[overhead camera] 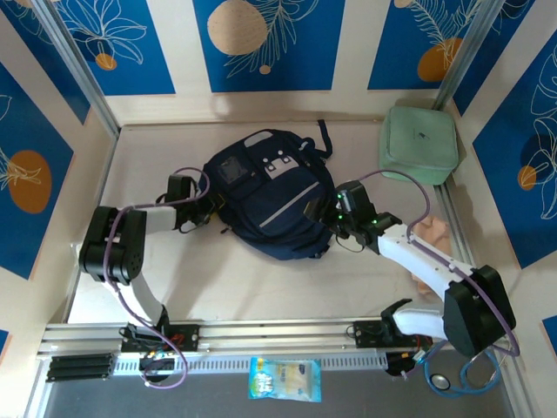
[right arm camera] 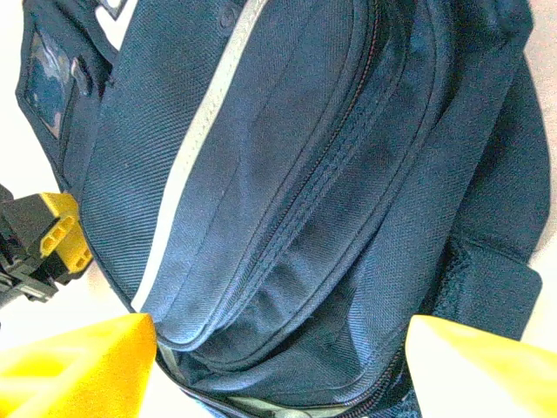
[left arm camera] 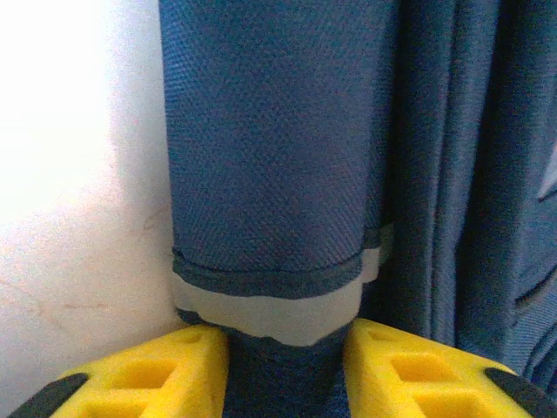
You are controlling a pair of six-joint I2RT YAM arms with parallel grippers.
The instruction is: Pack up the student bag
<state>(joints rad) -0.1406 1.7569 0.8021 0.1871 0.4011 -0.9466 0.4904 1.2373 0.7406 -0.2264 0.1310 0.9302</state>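
Left pincer [left arm camera: 283, 348], nearest item: my two yellow fingers [left arm camera: 157, 374] sit at 6 o'clock of the left wrist view, pinching a fold of navy fabric edged with a pale grey band. Item held: student bag [left arm camera: 278, 148], its weave rising toward 12 o'clock. Bare white tabletop [left arm camera: 78, 174] at 9 o'clock.

Same items from above: student bag [overhead camera: 265, 196] lies near the middle of the tabletop [overhead camera: 261, 287], its pocket with small white marks toward 12 o'clock. Left pincer [overhead camera: 207, 212] meets its 9 o'clock edge.

Right pincer [overhead camera: 320, 218]: at the bag's 4 o'clock edge. In the right wrist view, right pincer [right arm camera: 280, 331] is spread wide, one finger at 7 o'clock, the other at 5 o'clock, with the bag's lower seam between them; whether they touch it I cannot tell. Student bag [right arm camera: 287, 174] shows zip lines and a grey stripe there; my left pincer [right arm camera: 48, 235] sits at 9 o'clock.

Other stock: pale green zip case [overhead camera: 418, 144], 1 o'clock corner, well apart from the bag. Snack packet [overhead camera: 285, 379], 6 o'clock, at the near edge.
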